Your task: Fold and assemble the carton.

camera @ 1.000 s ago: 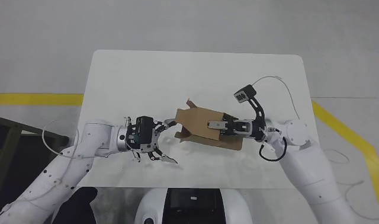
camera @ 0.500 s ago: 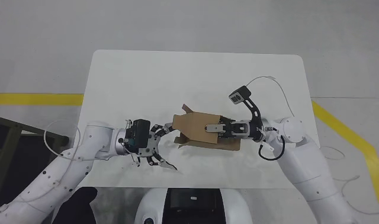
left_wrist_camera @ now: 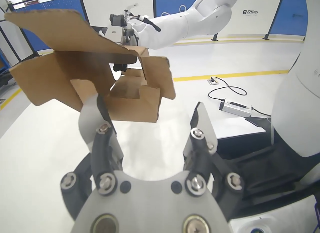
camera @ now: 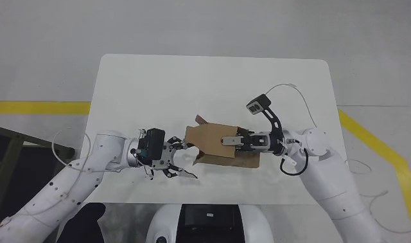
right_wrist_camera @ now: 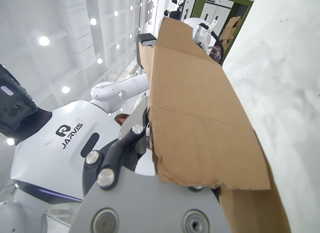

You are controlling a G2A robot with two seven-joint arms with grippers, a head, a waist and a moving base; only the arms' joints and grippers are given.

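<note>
The left jaws are spread wide and hold nothing. They are close to the front edge of the worktop [camera: 212, 82], on the robot's left of the middle. One of their fingers [left_wrist_camera: 87, 110] stands just before the carton's lower flap [left_wrist_camera: 37, 78]; I cannot tell if it touches the cardboard.

Directly ahead of these jaws is the carton [camera: 221, 146], with its open end facing them. Three flaps are loose on this end: the lower flap, an upper flap [left_wrist_camera: 62, 31] that sticks out above, and a side flap [left_wrist_camera: 160, 78] that is bent outward on the other side. The long axis of the carton runs across the worktop from left to right, along the line between the two arms. It is at the front middle; whether it rests on the surface I cannot tell.

At the far end, the right jaws pinch the upper wall of the carton, one finger above the wall and one inside.

In my judgement, the left arm is the nearer one to the loose flaps, so folding them inward is its work, while the right arm keeps the carton steady.
</note>
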